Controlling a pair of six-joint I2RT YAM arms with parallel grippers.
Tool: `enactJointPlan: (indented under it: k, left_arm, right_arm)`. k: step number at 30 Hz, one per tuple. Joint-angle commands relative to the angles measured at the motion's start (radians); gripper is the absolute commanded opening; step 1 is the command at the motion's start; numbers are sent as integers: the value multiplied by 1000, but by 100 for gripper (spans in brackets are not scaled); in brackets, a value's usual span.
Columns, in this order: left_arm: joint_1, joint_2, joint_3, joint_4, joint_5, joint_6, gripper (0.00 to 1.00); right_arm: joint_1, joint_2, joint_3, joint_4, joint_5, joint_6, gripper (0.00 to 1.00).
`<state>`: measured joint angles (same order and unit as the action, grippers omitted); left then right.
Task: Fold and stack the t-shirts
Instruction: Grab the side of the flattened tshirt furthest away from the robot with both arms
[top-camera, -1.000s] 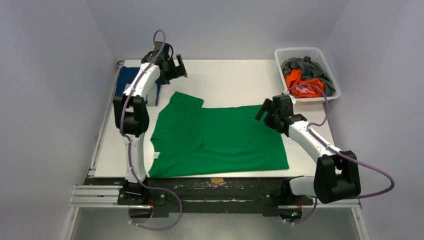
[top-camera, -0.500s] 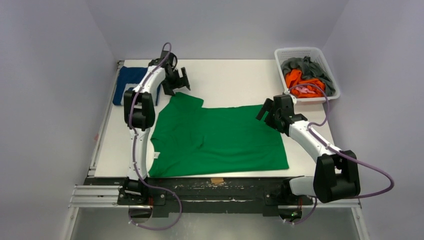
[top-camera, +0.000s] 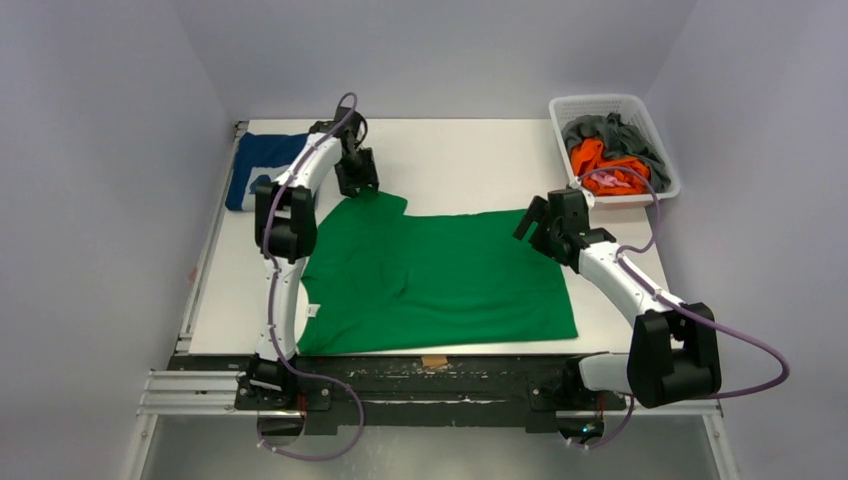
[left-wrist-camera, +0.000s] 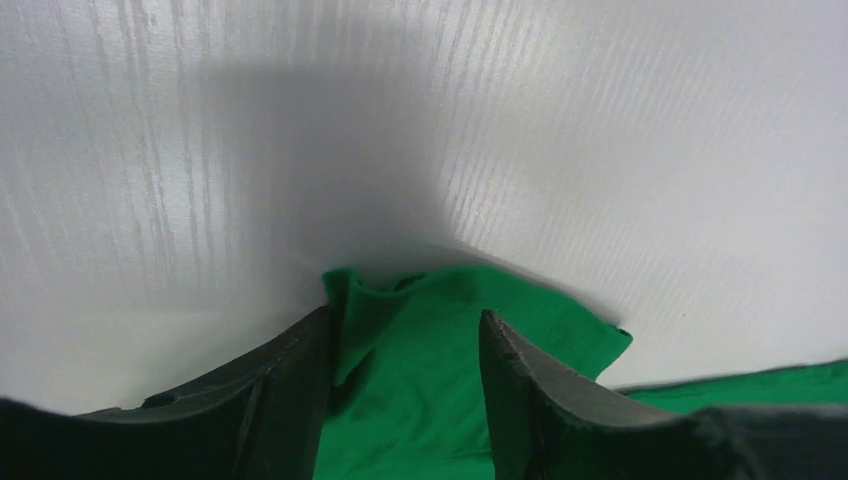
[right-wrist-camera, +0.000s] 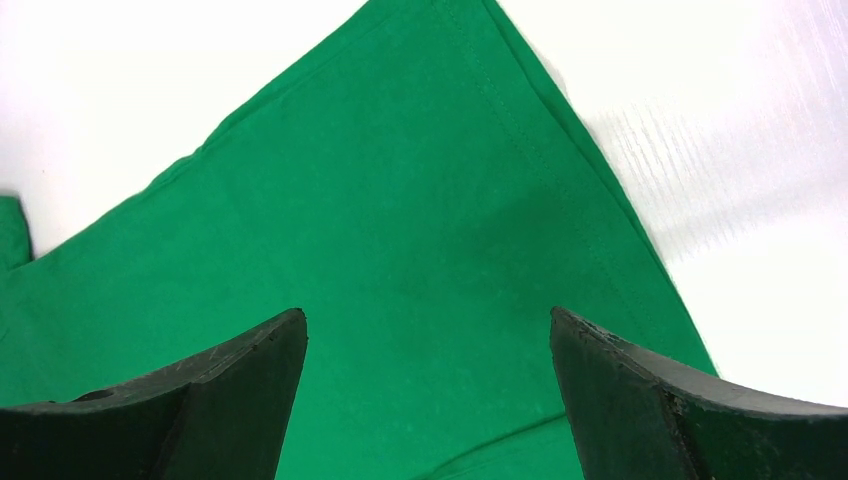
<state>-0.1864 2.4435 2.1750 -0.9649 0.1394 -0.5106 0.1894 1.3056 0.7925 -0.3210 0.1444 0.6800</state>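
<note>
The left claw (left-wrist-camera: 405, 335) stands moderately spread, nothing held, its two fingers astride the tip of a sleeve (left-wrist-camera: 470, 300) of the green t-shirt (top-camera: 440, 280). The sleeve tip pokes forward out of the gap, with a small curled edge just inside the left-hand finger. The bare white desk (top-camera: 470, 160) lies beyond it. I cannot tell whether the fingertips are touching the cloth or the desk.

The right claw (right-wrist-camera: 425, 325) is spread wide and empty, poised over the shirt's far hem corner (right-wrist-camera: 520, 90). The cloth fills the space between and ahead of its fingers, and the hem seam runs off diagonally from the corner toward the right-hand finger.

The relation that matters is this. The shirt lies flat with its long axis running across the desk from one arm to the other, sleeve end by the left claw and hem end by the right claw. Its far edge joins the two claws, so each arm is nearest to its own end of that edge. In my judgement a pinch at both ends would let the far edge be carried toward the arm bases.

Just to the left of the left claw, well clear of its fingers, lies the navy t-shirt (top-camera: 262, 160). Beyond the right claw, a white basket (top-camera: 600, 100) holds an orange t-shirt (top-camera: 600, 165) and a grey t-shirt (top-camera: 612, 130).
</note>
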Motion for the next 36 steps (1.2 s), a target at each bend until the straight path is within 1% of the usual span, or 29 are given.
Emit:
enactJointPlan:
  k: [1, 3, 5, 8, 12, 14, 15, 19, 23, 28, 32, 34, 36]
  left_arm:
    - [-42, 46, 81, -94, -107, 9, 47]
    - [-44, 48, 83, -89, -116, 5, 37]
    - [-44, 48, 84, -83, -128, 7, 29]
    - [-44, 53, 98, -70, -133, 27, 16]
    - [-45, 50, 126, -33, -130, 74, 10]
    - [-45, 40, 134, -2, -113, 94, 2]
    - [-45, 32, 134, 17, -103, 101, 1]
    - [-47, 3, 126, 49, -85, 119, 0]
    - [-54, -36, 91, 75, -83, 148, 0]
    - [-61, -85, 31, 99, -98, 169, 0]
    - [-68, -127, -32, 129, -98, 181, 0]
    - [-72, -152, -64, 146, -99, 188, 0]
    - [-76, -177, -95, 163, -101, 194, 0]
  right_arm:
    - [-4, -16, 3, 23, 39, -10, 89]
    - [-4, -13, 6, 22, 42, -14, 89]
    - [-4, -9, 8, 18, 53, -17, 89]
    - [-4, 3, 21, 10, 81, -23, 88]
    - [-4, 45, 78, -9, 134, -37, 88]
    - [-4, 102, 132, -23, 168, -47, 87]
    - [-4, 131, 166, -26, 187, -53, 87]
    - [-4, 292, 326, -41, 274, -65, 84]
    - [-4, 479, 492, -117, 306, -61, 79]
    - [-5, 643, 653, -208, 350, -59, 77]
    - [-4, 728, 722, -269, 367, -54, 76]
    - [-4, 750, 728, -284, 362, -47, 75]
    - [-4, 751, 713, -288, 349, -38, 71]
